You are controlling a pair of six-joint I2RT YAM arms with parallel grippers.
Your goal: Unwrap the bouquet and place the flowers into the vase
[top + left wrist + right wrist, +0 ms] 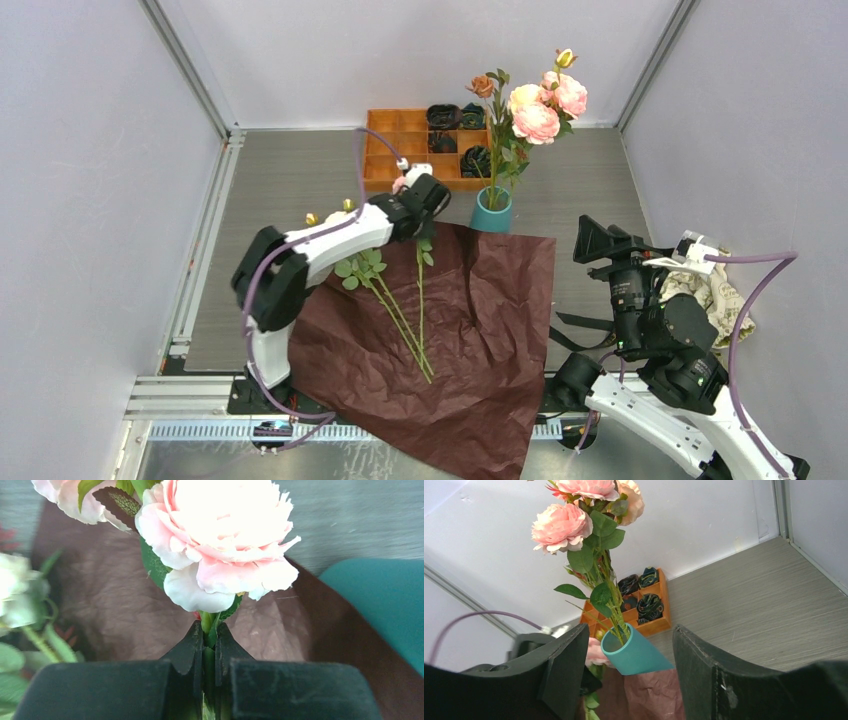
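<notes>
Left hand clenched a pink rose by its stem just under the bloom, above dark red paper on the desk. Teal vase, already holding several flowers, stood at its 3 o'clock, with the orange tray at 12. Right hand hung released.

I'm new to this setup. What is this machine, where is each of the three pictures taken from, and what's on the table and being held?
These are two robot arms bolted at the near edge of the table. The overhead picture looks down from behind them; the other two come from a camera on each wrist. The left fingers are shut on the stem of a pink rose, near the teal vase, which already holds several roses. The right fingers stand open and hold nothing, facing the vase. Spread flat is the dark red wrapping paper, with a few leafy stems lying on it. An orange compartment tray sits at the back.
</notes>
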